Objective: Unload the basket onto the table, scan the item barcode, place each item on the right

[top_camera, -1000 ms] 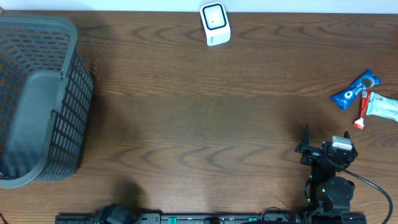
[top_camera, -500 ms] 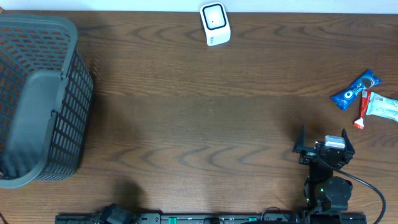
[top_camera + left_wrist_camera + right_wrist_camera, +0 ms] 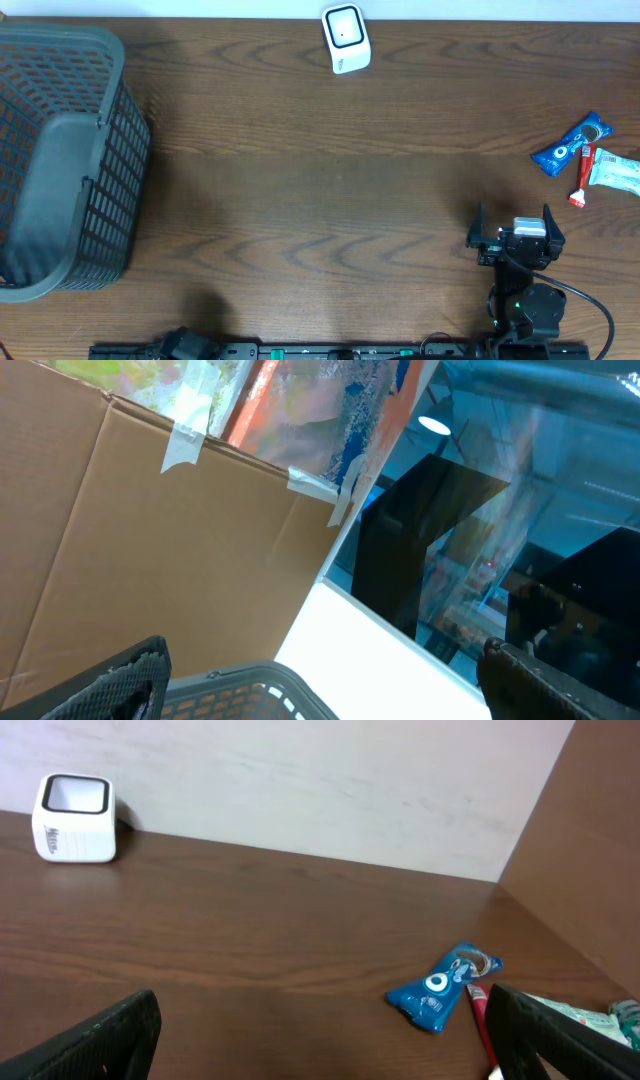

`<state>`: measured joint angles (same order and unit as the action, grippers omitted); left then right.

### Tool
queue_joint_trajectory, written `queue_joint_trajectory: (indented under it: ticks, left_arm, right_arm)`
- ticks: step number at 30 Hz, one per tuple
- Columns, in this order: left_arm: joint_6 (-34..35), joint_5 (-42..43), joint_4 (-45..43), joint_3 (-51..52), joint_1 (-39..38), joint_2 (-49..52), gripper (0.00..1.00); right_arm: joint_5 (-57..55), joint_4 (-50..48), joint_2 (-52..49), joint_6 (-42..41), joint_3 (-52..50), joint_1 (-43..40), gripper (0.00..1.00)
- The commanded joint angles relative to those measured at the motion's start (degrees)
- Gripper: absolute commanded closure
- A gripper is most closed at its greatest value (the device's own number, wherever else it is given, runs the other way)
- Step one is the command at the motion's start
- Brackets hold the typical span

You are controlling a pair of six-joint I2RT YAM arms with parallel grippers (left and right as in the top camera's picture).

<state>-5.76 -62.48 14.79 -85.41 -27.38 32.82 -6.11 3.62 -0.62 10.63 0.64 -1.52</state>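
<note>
A white barcode scanner stands at the table's far edge, and shows at the far left of the right wrist view. A blue snack packet lies at the right edge beside a red-capped tube and a pale green packet. My right gripper hovers open near the front right, short of these items, with nothing between its fingers. My left gripper is open too, empty, pointing up over the basket rim.
A grey plastic mesh basket fills the left side of the table. Brown cardboard and a white wall stand beyond it in the left wrist view. The right arm's base sits at the front edge.
In the overhead view the right gripper has shifted slightly left and turned to square up with the far edge. Nothing else moved.
</note>
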Motion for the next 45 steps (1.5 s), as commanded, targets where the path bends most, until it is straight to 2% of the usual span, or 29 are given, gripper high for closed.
queue_joint_trajectory:
  ticks: [1,20,22,24,28,30,31,39,44,45]
  left_arm:
    - [0.5,-0.1,-0.2,0.0,0.2,-0.5,0.02]
    - [0.5,-0.1,-0.2,0.0,0.2,-0.5,0.02]
    - [0.4,-2.5,1.6,0.0,0.2,-0.6,0.02]
    - [3.8,-0.7,9.0,0.0,0.2,-0.8,0.02]
    - [18.1,16.9,35.1,0.0,1.9,-1.0,0.02]
    - [24.8,26.1,41.0,0.5,3.6,-1.0,0.02]
    - [26.5,28.1,41.7,0.9,4.3,-1.1,0.02]
    - [27.5,34.5,39.1,13.0,10.0,-6.6,0.02]
    - [27.5,37.4,26.1,27.2,12.3,-14.9,0.02]
    - [27.5,38.1,19.6,33.4,13.4,-17.9,0.02]
  right_arm:
    - [0.5,0.0,0.3,0.6,-0.3,0.4,0.01]
    - [0.5,0.0,0.3,0.6,-0.3,0.4,0.01]
    - [0.5,0.0,0.3,0.6,-0.3,0.4,0.01]
    - [0.4,0.0,0.3,0.6,-0.3,0.4,0.01]
    - [0.5,0.0,0.3,0.6,-0.3,0.4,0.01]
    - [0.5,0.0,0.3,0.6,-0.3,0.4,0.01]
    - [0.4,0.0,0.3,0.6,-0.3,0.4,0.01]
    - [0.5,0.0,0.3,0.6,-0.3,0.4,0.01]
    - [0.5,0.0,0.3,0.6,-0.3,0.4,0.01]
    - [0.5,0.0,0.3,0.6,-0.3,0.4,0.01]
